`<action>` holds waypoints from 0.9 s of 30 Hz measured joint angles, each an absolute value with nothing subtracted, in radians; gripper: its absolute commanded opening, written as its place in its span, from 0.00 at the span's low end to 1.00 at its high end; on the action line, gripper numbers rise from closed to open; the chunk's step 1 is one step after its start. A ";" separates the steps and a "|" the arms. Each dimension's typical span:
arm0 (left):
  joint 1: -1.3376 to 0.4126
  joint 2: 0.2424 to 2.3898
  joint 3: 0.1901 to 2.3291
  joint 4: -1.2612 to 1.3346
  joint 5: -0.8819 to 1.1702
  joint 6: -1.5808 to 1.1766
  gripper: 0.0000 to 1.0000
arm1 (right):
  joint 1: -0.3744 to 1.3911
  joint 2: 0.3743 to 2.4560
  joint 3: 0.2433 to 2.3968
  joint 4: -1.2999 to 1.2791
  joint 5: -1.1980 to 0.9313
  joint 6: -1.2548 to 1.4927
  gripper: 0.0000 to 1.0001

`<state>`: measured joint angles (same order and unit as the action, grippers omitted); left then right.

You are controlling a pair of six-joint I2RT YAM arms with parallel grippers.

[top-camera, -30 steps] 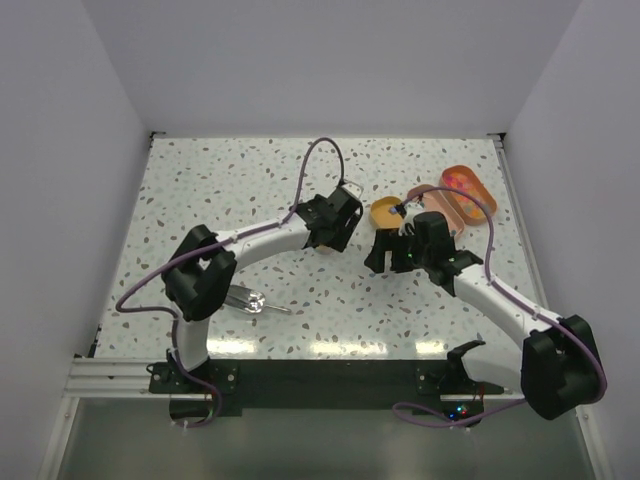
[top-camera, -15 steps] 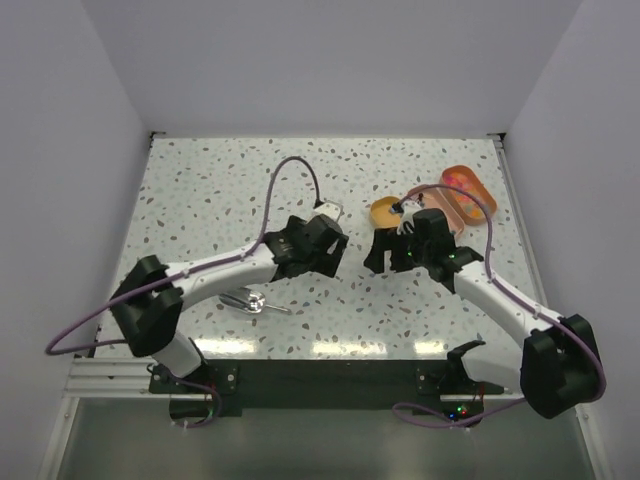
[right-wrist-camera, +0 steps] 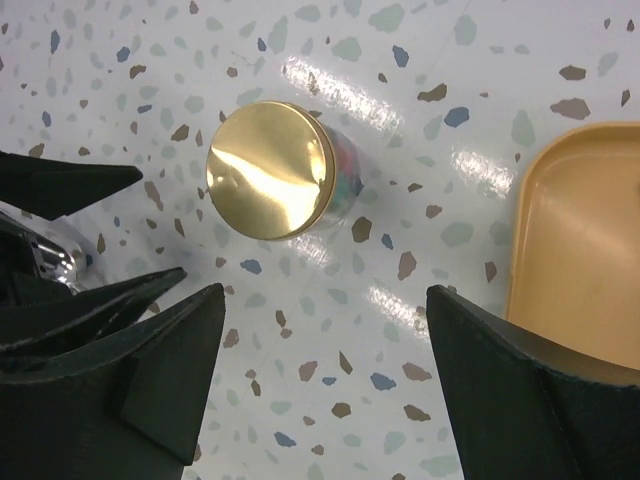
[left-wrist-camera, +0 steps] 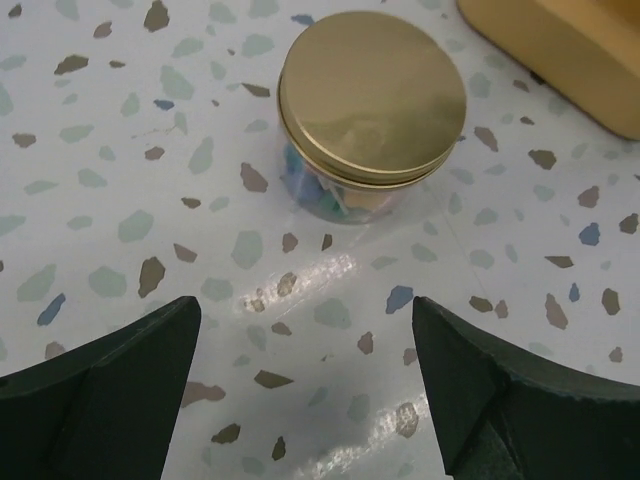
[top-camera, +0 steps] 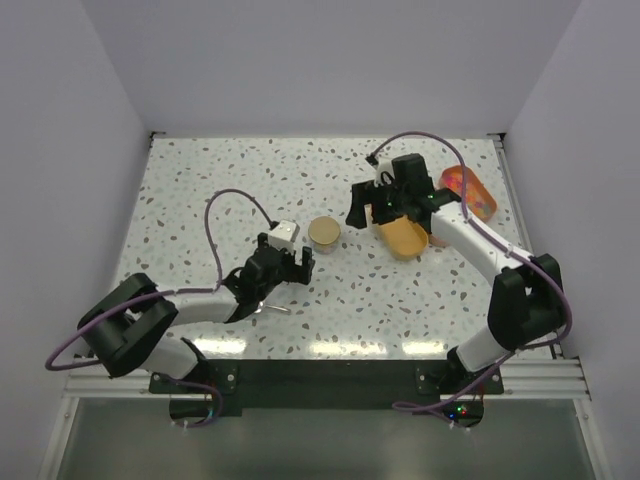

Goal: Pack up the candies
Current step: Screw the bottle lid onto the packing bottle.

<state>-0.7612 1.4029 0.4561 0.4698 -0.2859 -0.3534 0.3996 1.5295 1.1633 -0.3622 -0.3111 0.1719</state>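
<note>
From above, your jar (top-camera: 323,233) stands upright near the middle of the desk (top-camera: 200,190). Its gold lid faces up, so its long axis points straight at the camera. The lid hides the candies inside from this view. More candies (top-camera: 462,182) lie as a pinkish-red heap in the orange dish (top-camera: 482,200) by the far right edge. A shallow orange tray (top-camera: 405,238) lies just right of the jar. Your left claw (top-camera: 292,258) sits just beside the jar on its near left, not touching it. Your right claw (top-camera: 372,210) hangs beyond the jar's right side, by the tray.

On the left wrist, the lid (left-wrist-camera: 372,95) is a plain round gold disc. Under its rim the clear wall shows candies (left-wrist-camera: 322,190), blue and pale bits pressed against it. They are too small for you to tell which way any one points. The left claw (left-wrist-camera: 303,310) is spread wide and released, with the jar beyond its tips. A corner of the tray (left-wrist-camera: 570,50) shows at upper right.

On the right wrist, the jar (right-wrist-camera: 270,170) stands upright, and a narrow strip of mixed-colour candies (right-wrist-camera: 345,168) shows below the lid. The right claw (right-wrist-camera: 322,295) is released, with bare desk between its fingers. The tray (right-wrist-camera: 580,250) lies to the right.
</note>
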 measured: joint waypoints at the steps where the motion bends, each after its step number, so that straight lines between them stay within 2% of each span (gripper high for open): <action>1: -0.761 1.414 0.436 0.543 -0.276 -0.339 0.95 | 0.400 1.549 1.187 -0.372 -0.317 0.167 0.85; 3: -0.761 1.449 0.412 0.672 -0.260 -0.305 1.00 | 0.403 1.583 1.229 -0.382 -0.330 0.159 0.85; 12: -0.761 1.664 0.394 1.019 -0.231 -0.187 1.00 | 0.429 1.718 1.321 -0.412 -0.367 0.133 0.85; 27: -0.758 1.916 0.498 1.243 -0.189 -0.082 0.98 | 0.430 1.855 1.454 -0.464 -0.420 0.096 0.85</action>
<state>-0.7582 1.9163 0.4980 1.2430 -0.1886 -0.0818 0.4305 1.8549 1.4544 -0.4644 -0.4198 0.0959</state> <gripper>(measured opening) 0.986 0.851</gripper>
